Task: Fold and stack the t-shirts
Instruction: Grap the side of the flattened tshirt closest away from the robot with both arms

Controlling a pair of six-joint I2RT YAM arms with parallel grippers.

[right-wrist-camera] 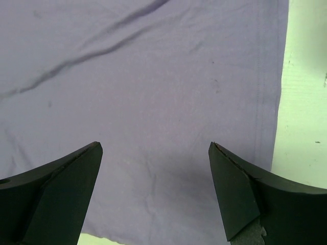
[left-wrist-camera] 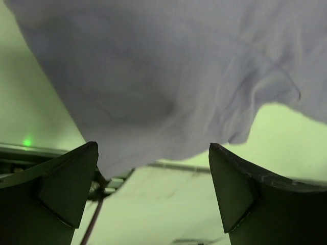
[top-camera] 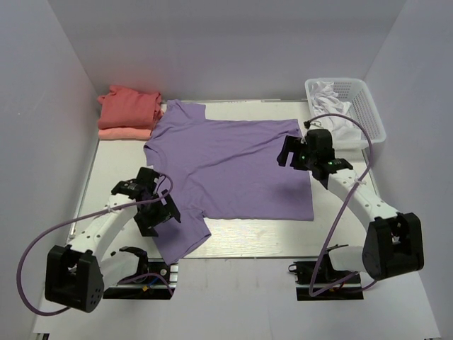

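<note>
A large lavender-purple t-shirt (top-camera: 233,163) lies spread flat on the table, neck toward the left. My left gripper (top-camera: 161,216) hovers open by its near left sleeve. In the left wrist view that sleeve (left-wrist-camera: 168,87) hangs just past the gripper (left-wrist-camera: 153,153), with nothing between the fingers. My right gripper (top-camera: 287,157) stands open over the shirt's right side, near its hem. In the right wrist view the gripper (right-wrist-camera: 154,148) has purple cloth (right-wrist-camera: 153,76) spread below it and holds nothing. A folded coral-red t-shirt (top-camera: 131,105) rests on a paler salmon-pink one (top-camera: 122,132) at the back left.
A white plastic basket (top-camera: 368,106) holding white cloth (top-camera: 333,92) stands at the back right. White walls close in the table on the left, back and right. A strip of bare table (right-wrist-camera: 306,102) shows beside the shirt's hem. Cables loop from both arm bases.
</note>
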